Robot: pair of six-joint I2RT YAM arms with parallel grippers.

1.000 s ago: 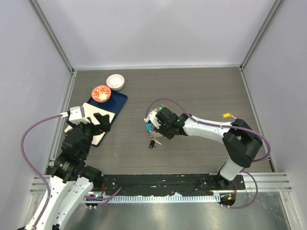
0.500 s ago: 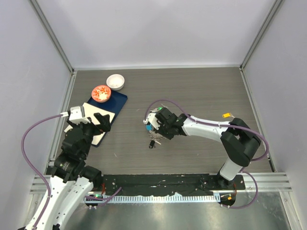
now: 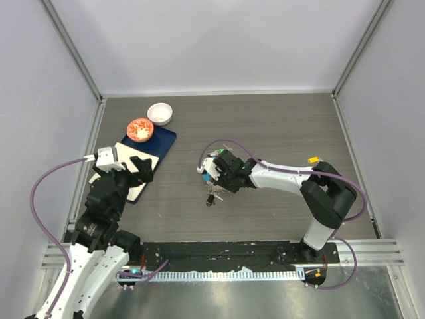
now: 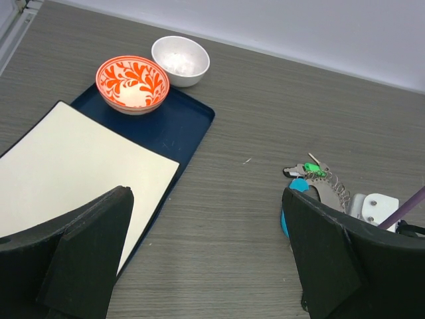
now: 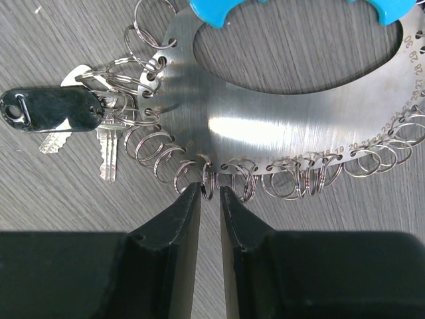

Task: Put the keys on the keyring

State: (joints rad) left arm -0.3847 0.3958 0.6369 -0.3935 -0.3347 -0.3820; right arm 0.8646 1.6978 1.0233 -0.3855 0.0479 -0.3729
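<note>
The keyring [image 5: 265,123] is a flat grey metal loop edged with several small split rings and a blue plastic piece [image 5: 292,10]. It lies mid-table [image 3: 209,174] and also shows in the left wrist view [image 4: 327,189]. Keys [image 5: 99,143] with a black tag [image 5: 50,109] hang on its left rings. My right gripper [image 5: 209,193] is down at its edge, jaws nearly together around one upright split ring. My left gripper [image 4: 206,266] is open and empty, raised over the left side of the table.
A dark blue tray [image 4: 179,126] at the left holds a red-patterned bowl [image 4: 133,80] and a white board [image 4: 73,166]. A white bowl [image 4: 180,60] stands behind it. Metal frame posts and walls close in the table.
My right gripper has edged slightly left along the keyring. The left arm has not moved.
</note>
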